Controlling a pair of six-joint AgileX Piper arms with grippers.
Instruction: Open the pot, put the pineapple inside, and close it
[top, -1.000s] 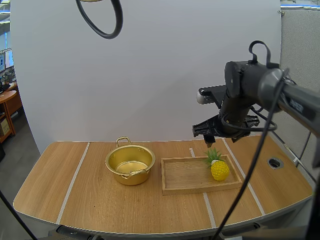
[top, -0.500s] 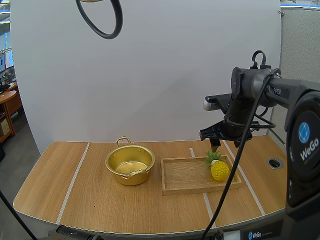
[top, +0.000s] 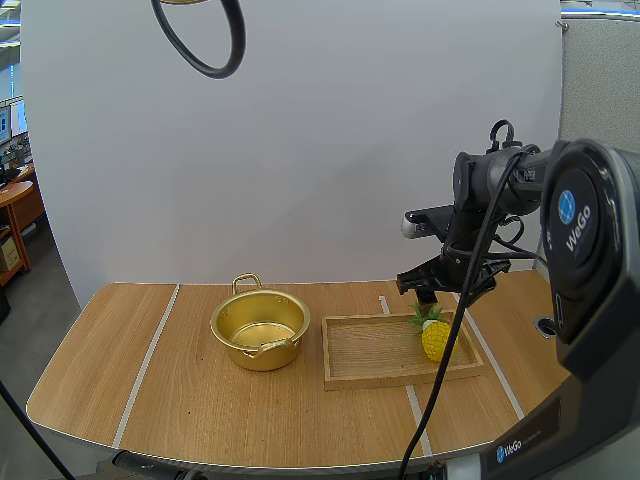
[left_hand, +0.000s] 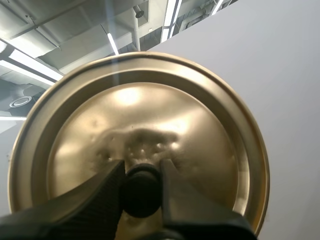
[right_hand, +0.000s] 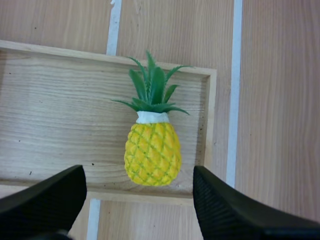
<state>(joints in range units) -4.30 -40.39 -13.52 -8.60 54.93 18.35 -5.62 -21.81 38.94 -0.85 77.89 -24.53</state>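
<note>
The right claw (right_hand: 137, 172) hangs spread wide over the pineapple (right_hand: 152, 152), one finger to either side of the fruit, gripping nothing. From the wrist you can see both fingers (right_hand: 47, 197) standing clear of it. The high view gives only the claw (top: 425, 293) above the crown, with its opening hard to read.

The left claw (left_hand: 141, 187) is clamped on the black knob (left_hand: 141, 194) of the gold lid (left_hand: 150, 115), tips pressed to both sides of it, and the lid is held up in the air.

Seen from above, the pineapple (top: 438, 338) lies flat at the 3 o'clock end of the tray (top: 370, 350), crown toward 11 o'clock. The wrist view puts it just beside the end wall, its base near the front rim. From the fruit toward 9 o'clock the tray floor is open wood.

The pot (top: 260, 328) stands uncovered on the table (top: 150, 370) at 9 o'clock from the tray, near it but apart. Open tabletop runs on from the pot toward 9 and 6 o'clock.
</note>
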